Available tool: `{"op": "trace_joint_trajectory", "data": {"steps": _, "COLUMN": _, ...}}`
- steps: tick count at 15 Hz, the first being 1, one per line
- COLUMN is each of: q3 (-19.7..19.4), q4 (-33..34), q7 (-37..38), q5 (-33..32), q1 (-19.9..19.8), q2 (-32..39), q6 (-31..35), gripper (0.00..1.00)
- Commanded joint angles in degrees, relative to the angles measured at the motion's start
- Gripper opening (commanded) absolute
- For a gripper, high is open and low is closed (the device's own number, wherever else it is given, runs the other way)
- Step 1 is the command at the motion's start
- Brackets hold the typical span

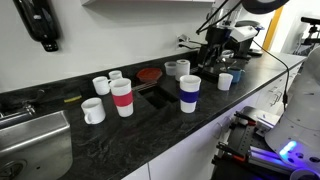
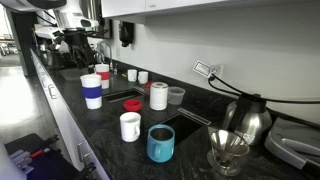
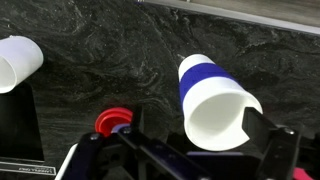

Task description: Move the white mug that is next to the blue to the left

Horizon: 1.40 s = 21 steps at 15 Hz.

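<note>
The small white mug [image 2: 130,126] stands upright on the black counter, just beside the squat blue mug [image 2: 160,143]. In an exterior view only one small pale mug [image 1: 225,81] shows at that spot. My gripper [image 3: 180,166] is open and empty, its dark fingers spread at the bottom of the wrist view. It hovers above the tall white cup with a blue band [image 3: 212,100], which also shows in both exterior views [image 1: 189,92] [image 2: 92,90]. A white mug [image 3: 15,60] shows at the left edge of the wrist view. My gripper touches nothing.
A tall red-banded cup [image 1: 122,97], several small white mugs [image 1: 100,85], a red plate [image 1: 150,73] and a grey container [image 1: 180,68] stand on the counter. A sink [image 1: 30,140] is at one end. A kettle [image 2: 250,120] and a metal funnel [image 2: 228,150] stand near the blue mug.
</note>
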Motion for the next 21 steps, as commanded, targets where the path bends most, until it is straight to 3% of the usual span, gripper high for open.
{"op": "trace_joint_trajectory", "data": {"steps": 1, "q3": -0.04, "q4": 0.12, "q7": 0.05, "q5": -0.1, "q1": 0.15, "q2": -0.01, "q6": -0.19, "gripper": 1.0}}
{"op": "trace_joint_trajectory", "data": {"steps": 4, "q3": 0.13, "q4": 0.16, "q7": 0.62, "q5": -0.16, "q1": -0.21, "q2": 0.41, "q6": -0.05, "gripper": 1.0}}
{"op": "trace_joint_trajectory", "data": {"steps": 7, "q3": -0.94, "q4": 0.07, "q7": 4.03, "q5": 0.09, "q1": -3.33, "q2": 1.05, "q6": 2.04, "gripper": 1.0}}
{"op": "trace_joint_trajectory", "data": {"steps": 11, "q3": -2.17, "q4": 0.31, "q7": 9.65, "q5": -1.94, "q1": -10.97, "q2": 0.48, "q6": 2.9, "gripper": 1.0}}
{"op": "trace_joint_trajectory", "data": {"steps": 15, "q3": -0.66, "q4": 0.61, "q7": 17.28, "q5": -7.97, "q1": -19.99, "q2": -0.09, "q6": 3.05, "gripper": 1.0}}
{"op": "trace_joint_trajectory", "data": {"steps": 16, "q3": -3.13, "q4": 0.78, "q7": 13.33, "q5": -5.94, "q1": -16.79, "q2": 0.06, "q6": 1.88, "gripper": 1.0}}
{"op": "trace_joint_trajectory", "data": {"steps": 21, "q3": -1.68, "q4": 0.88, "q7": 16.6, "q5": -7.27, "q1": -18.79, "q2": -0.07, "q6": 1.87, "gripper": 1.0}}
